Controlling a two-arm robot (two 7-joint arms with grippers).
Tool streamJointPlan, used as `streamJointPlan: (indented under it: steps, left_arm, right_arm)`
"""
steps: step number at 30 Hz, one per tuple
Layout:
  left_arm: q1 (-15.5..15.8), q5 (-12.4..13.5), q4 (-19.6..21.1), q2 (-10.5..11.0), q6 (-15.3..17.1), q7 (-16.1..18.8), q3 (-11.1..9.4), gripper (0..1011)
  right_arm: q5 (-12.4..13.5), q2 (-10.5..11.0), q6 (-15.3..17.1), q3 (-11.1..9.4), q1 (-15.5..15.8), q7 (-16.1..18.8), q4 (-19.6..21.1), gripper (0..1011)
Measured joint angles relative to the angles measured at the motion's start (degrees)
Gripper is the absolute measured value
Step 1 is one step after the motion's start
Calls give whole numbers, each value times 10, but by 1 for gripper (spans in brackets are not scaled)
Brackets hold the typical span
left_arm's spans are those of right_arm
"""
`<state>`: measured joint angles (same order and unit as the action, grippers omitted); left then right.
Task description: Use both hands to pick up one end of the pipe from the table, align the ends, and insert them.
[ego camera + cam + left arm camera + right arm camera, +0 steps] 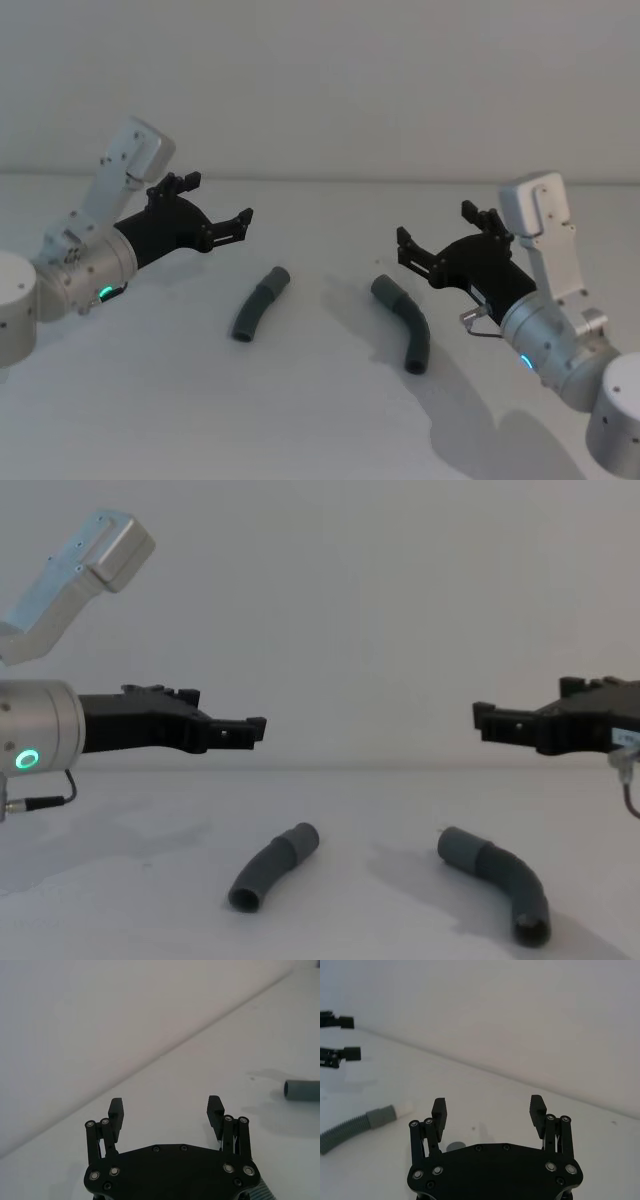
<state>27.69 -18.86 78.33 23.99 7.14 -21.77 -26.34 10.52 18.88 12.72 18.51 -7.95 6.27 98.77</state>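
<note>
Two dark-grey curved pipe pieces lie on the white table (pixel 320 430), a short gap between them. The left pipe piece (pixel 260 303) (pixel 272 867) has its wider collar at the far end. The right pipe piece (pixel 403 322) (pixel 497 875) bends toward me, its open end facing front. My left gripper (pixel 218 200) (pixel 256 727) hovers open above and to the left of the left piece; one pipe end (pixel 302 1090) lies off to its side. My right gripper (pixel 435 225) (pixel 482 717) hovers open above and right of the right piece. Neither holds anything.
A plain pale wall (pixel 330 90) stands behind the table's far edge. The right wrist view has my open right gripper (pixel 489 1105), the left pipe piece (pixel 360 1125) and the left gripper's fingertips (pixel 342 1037) farther off. Bare table surrounds both pieces.
</note>
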Motion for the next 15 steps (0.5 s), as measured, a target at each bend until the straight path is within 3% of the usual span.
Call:
streamJointPlan:
  steps: [5, 15]
  left_arm:
    - [32, -16, -28, 2, 37, -41, -7, 1001]
    - [58, -38, -51, -5, 99, -74, -19, 1001]
  right_arm:
    - [-5, 8, 46, 11, -23, 21, -4, 1003]
    - [2, 21, 110, 8, -34, 51, -5, 1003]
